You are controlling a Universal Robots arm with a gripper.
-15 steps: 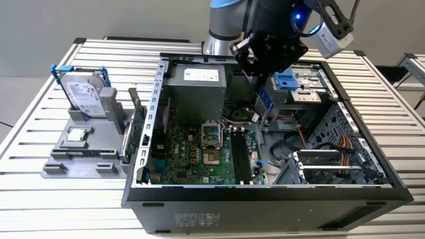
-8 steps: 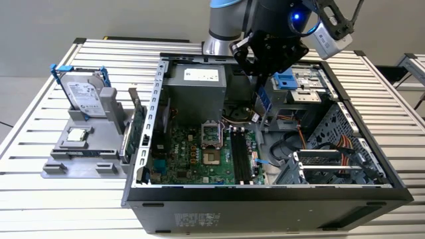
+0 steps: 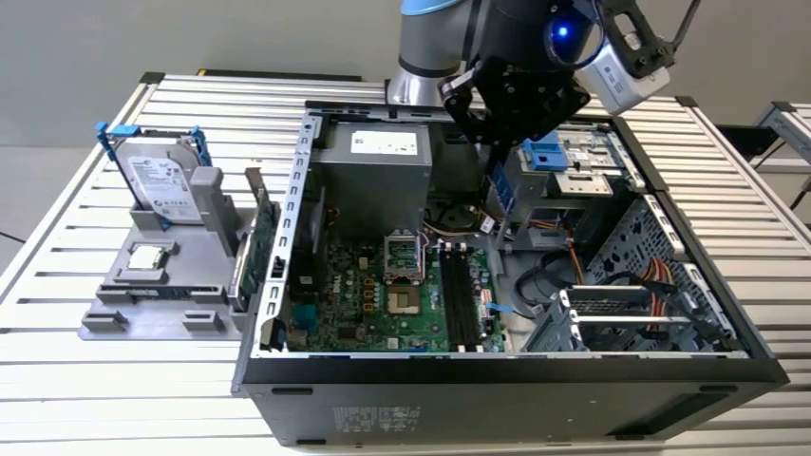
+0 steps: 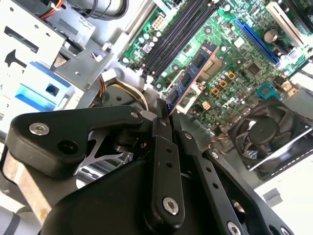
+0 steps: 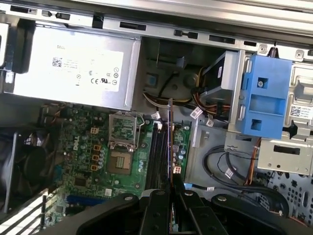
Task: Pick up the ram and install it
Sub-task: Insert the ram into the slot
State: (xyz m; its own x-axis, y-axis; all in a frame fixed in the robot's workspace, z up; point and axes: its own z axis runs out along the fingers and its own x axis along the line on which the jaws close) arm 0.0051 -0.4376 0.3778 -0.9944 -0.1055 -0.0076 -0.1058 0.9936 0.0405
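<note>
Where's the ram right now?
The ram is clamped in the gripper, held above the black memory slots of the motherboard, not seated. In the exterior view it hangs beside the blue drive bracket.

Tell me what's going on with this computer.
The arm's gripper is shut on the ram, holding the stick around its middle above the open computer case. The stick hangs over the motherboard, roughly in line with the black memory slots, and is not yet seated in one.
</note>
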